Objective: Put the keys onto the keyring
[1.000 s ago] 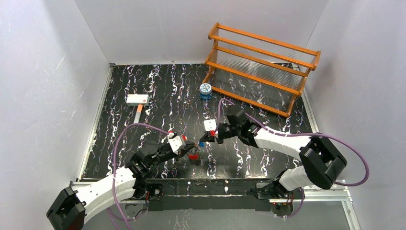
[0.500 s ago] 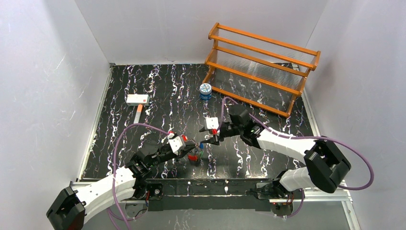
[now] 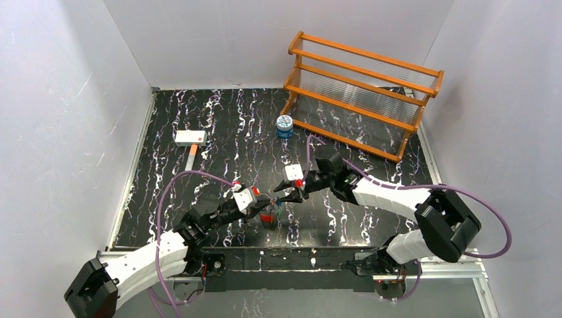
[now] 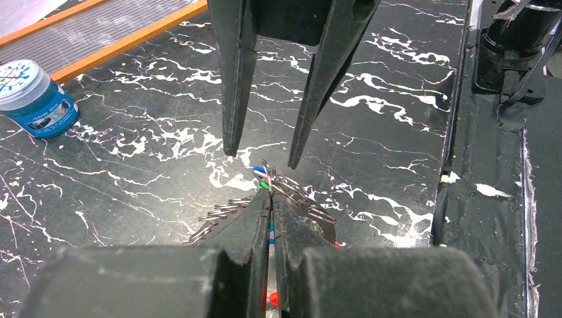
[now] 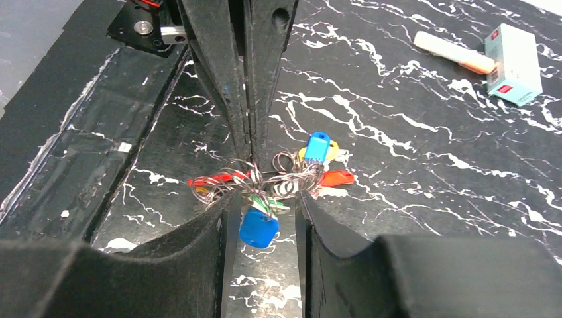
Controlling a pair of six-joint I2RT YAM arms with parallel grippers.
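Observation:
A tangled bundle of silvery wire loops, the keyring [image 5: 233, 179], hangs just above the black table with the keys on it: a blue head [image 5: 258, 228], a second blue one [image 5: 317, 147], red ones [image 5: 335, 177] and a bit of green. My left gripper [image 4: 272, 199] is shut on the thin ring from its side, and its closed fingers [image 5: 248, 99] show in the right wrist view. My right gripper [image 5: 265, 202] is open, its jaws standing either side of the nearer blue key head without closing on it. In the top view both grippers meet at the bundle [image 3: 270, 213].
A small blue-and-white tin [image 3: 284, 125] stands in front of the orange rack [image 3: 361, 93] at the back right. A white box [image 3: 190, 137] with an orange-tipped stick [image 5: 454, 53] lies at the back left. The table's metal front rail [image 3: 311, 255] runs close in front of the bundle.
My right gripper was shut at the bundle, opened and backed away to the right, then came back with its jaws around the blue key head. The left arm has held still.

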